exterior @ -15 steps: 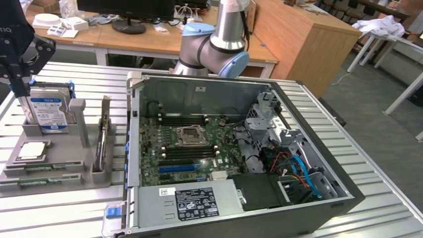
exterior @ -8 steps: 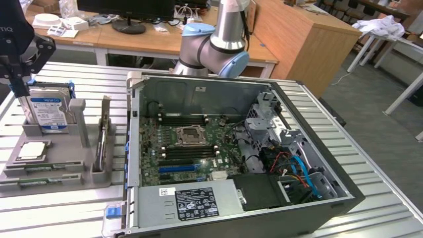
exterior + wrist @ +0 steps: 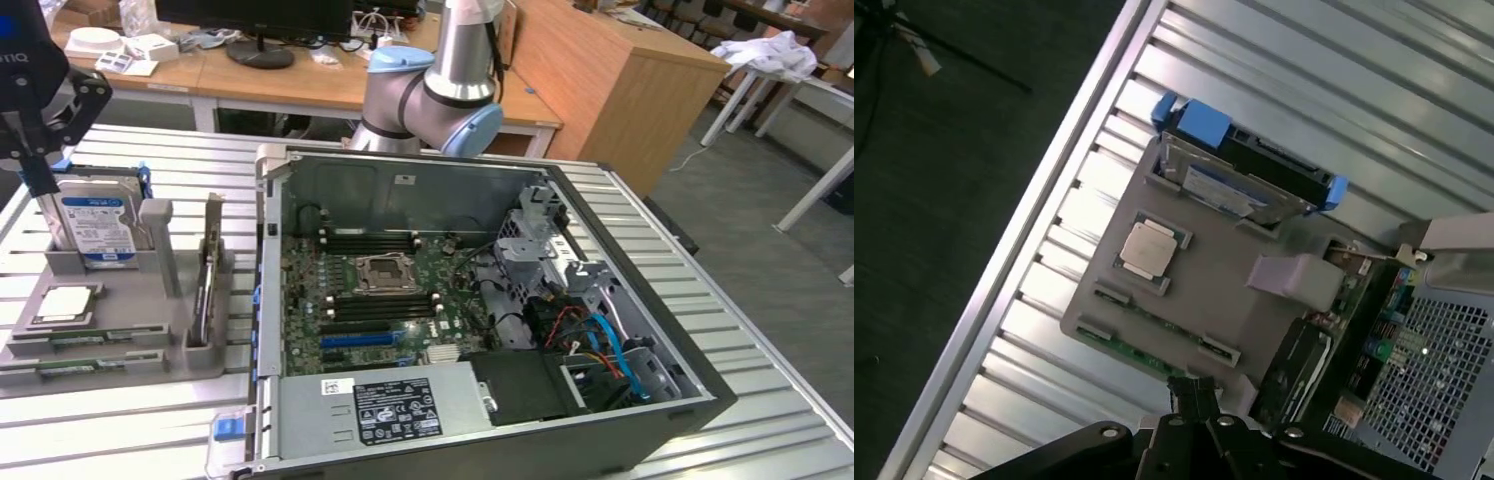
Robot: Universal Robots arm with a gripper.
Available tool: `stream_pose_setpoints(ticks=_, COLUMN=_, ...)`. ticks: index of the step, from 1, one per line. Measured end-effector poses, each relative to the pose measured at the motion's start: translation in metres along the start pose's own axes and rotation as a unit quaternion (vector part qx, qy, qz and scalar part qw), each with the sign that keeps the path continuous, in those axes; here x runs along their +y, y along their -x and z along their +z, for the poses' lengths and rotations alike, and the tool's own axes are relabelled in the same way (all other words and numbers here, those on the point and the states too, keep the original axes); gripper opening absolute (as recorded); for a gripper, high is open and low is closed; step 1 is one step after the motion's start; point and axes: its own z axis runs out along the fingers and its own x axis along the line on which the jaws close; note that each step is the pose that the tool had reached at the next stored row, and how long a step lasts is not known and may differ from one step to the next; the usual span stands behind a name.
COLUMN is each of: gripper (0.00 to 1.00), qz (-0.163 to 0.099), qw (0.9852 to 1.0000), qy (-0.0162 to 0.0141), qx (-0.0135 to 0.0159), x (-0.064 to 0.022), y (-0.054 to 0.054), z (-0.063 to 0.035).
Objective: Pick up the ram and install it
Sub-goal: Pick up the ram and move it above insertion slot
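a slatted metal table [image 3: 120,440] carries everything here, and the biggest thing on it is the open computer case [image 3: 400,155], lying on its side with the motherboard [image 3: 387,300] facing up. the dark memory slots [image 3: 367,240] run beside the bare processor socket. behind the case stands the robot arm [image 3: 447,90].

to the exterior view's left of the case sits a grey parts tray [image 3: 134,300]. a blue-labelled hard drive [image 3: 96,225] stands upright in it, and a dark card [image 3: 207,290] stands on edge along the side nearest the case. the silver processor [image 3: 64,305] lies flat in its own pocket.

the ram [image 3: 60,368] is the thin green stick lying in a narrow groove along the tray's front edge, with what looks like a second stick just beside it. it is well apart from the motherboard.

the gripper [image 3: 38,170] hangs over the tray, up by the hard drive, its fingers pinched together with nothing between them. from the wrist camera the fingertips of the gripper [image 3: 1194,392] sit above the tray edge where the ram [image 3: 1139,350] lies, near it but not touching.

i'd call this the approach to the pick, with nothing lifted yet. the grasp calls for jaws parted enough to straddle the stick, squared across its thin faces. it also needs a straight descent, since the groove walls leave little room.
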Motion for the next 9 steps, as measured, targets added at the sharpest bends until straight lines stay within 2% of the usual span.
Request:
stream_pose_setpoints(ticks=5, gripper=0.11, qz=-0.046, qw=0.999, qy=0.001, qx=0.002, x=0.0, y=0.0, z=0.0)
stream_pose_setpoints(ticks=9, gripper=0.11, qz=-0.082, qw=0.9967, qy=0.0019, qx=0.0036, x=0.0, y=0.0, z=0.0)
